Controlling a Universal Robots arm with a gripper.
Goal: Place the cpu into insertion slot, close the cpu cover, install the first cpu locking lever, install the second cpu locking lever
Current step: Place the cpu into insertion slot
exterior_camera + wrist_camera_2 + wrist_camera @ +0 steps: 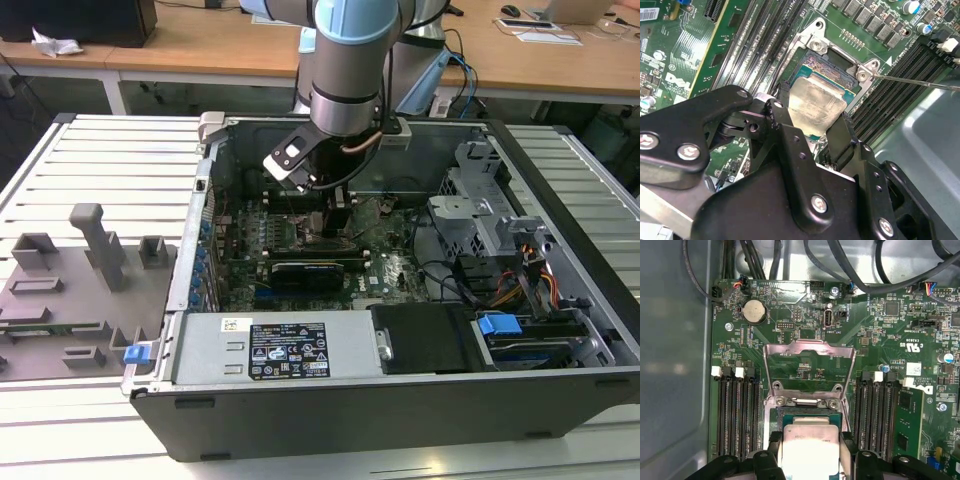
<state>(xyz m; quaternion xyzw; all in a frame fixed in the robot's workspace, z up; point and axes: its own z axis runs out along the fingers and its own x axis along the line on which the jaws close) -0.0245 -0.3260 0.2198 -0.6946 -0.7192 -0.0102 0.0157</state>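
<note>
The cpu (817, 107), a flat square chip with a dull silver top, sits between my gripper's (812, 127) two black fingers, which are shut on its opposite edges. It hangs partly over the insertion slot (827, 65), whose dark centre shows beyond the chip's far edge; I cannot tell whether the chip touches it. In the first wrist view the cpu (810, 447) lies just short of the slot (810, 411), and the cpu cover (810, 345) stands swung open past it. A thin metal locking lever (915, 81) sticks out sideways. In the exterior view my gripper (337, 218) reaches down into the computer case.
Long black memory slots (735, 415) flank the socket on both sides of the green board (885, 330). Cables (875, 285) run along the case wall. The grey case wall (925, 135) stands close by. A power supply (270, 350) and a drive bay (500, 225) fill the case.
</note>
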